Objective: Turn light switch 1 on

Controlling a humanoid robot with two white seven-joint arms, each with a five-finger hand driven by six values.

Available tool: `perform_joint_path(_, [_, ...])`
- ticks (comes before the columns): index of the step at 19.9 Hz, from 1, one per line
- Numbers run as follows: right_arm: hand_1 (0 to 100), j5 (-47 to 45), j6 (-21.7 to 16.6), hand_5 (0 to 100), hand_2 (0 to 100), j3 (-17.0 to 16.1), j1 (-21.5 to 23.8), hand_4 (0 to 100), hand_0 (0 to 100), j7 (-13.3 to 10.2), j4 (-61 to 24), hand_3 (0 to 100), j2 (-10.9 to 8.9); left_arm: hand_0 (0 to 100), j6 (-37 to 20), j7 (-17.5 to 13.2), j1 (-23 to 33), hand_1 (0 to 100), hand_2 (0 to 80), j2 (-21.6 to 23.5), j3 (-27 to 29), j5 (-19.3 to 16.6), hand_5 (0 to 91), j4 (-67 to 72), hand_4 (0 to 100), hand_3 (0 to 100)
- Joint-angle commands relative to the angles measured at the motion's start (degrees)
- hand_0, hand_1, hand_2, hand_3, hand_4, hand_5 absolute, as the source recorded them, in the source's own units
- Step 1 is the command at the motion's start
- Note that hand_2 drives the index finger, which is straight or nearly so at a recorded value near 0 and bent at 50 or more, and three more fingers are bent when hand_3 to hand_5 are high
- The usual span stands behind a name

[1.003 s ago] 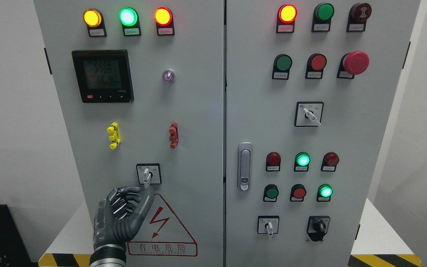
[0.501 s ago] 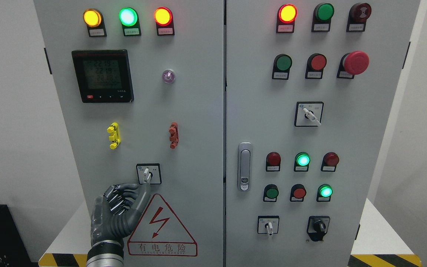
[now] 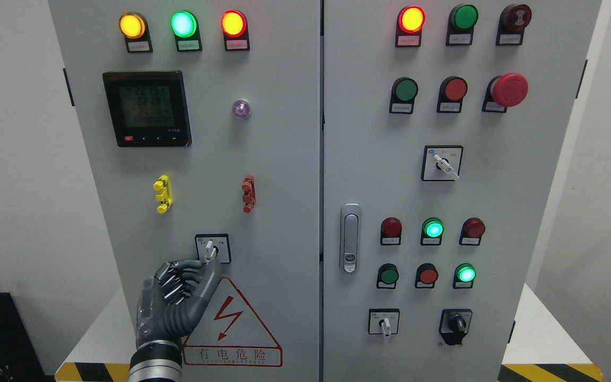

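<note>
The rotary switch (image 3: 212, 249) I am working on sits low on the grey cabinet's left door (image 3: 284, 159), its white lever pointing down and slightly left. My left hand (image 3: 175, 300) is raised just below it, fingers curled together, pinching the lever's lower end between thumb and index finger. A red triangular warning sign (image 3: 234, 323) lies right of my hand.

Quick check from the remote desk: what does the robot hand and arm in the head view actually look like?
Only the left robot hand shows. It is a humanlike hand with jointed fingers, dark grey with a matte look, and lighter silvery segments along the backs of the fingers. At the wrist sits a black band above a silver-grey metallic cuff. No cables or markings are visible.
</note>
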Motion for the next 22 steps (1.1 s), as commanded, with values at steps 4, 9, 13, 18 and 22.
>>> perform_joint_path(4, [0, 0.0, 0.0, 0, 0, -0.1, 0.0, 0, 31, 0.0, 0.0, 0, 0.0, 14, -0.1, 0.0, -0.1, 70, 51.1, -0.2, -0.3, -0.6, 78.4, 0.7, 86, 75])
perform_joint_path(9, [0, 0.0, 0.0, 0, 0, 0.0, 0.0, 0, 31, 0.0, 0.0, 0, 0.0, 15, 0.0, 0.0, -0.8, 69, 51.3, -0.2, -0.6, -0.8, 78.4, 0.9, 86, 76])
perform_joint_path(13, [0, 0.0, 0.0, 0, 0, -0.1, 0.0, 0, 30, 0.0, 0.0, 0, 0.0, 15, 0.0, 0.0, -0.9, 68, 51.6, -0.2, -0.7, -0.8, 78.3, 1.1, 86, 76])
perform_joint_path(18, [0, 0.0, 0.0, 0, 0, 0.0, 0.0, 0, 31, 0.0, 0.0, 0, 0.0, 16, 1.6, 0.0, -1.4, 68, 51.7, -0.3, -0.6, -0.8, 78.4, 1.1, 86, 76])
perform_joint_path(22, [0, 0.0, 0.0, 0, 0, 0.0, 0.0, 0, 31, 0.0, 0.0, 0, 0.0, 16, 1.6, 0.0, -1.7, 68, 51.9, -0.3, -0.5, -0.8, 78.3, 1.1, 86, 76])
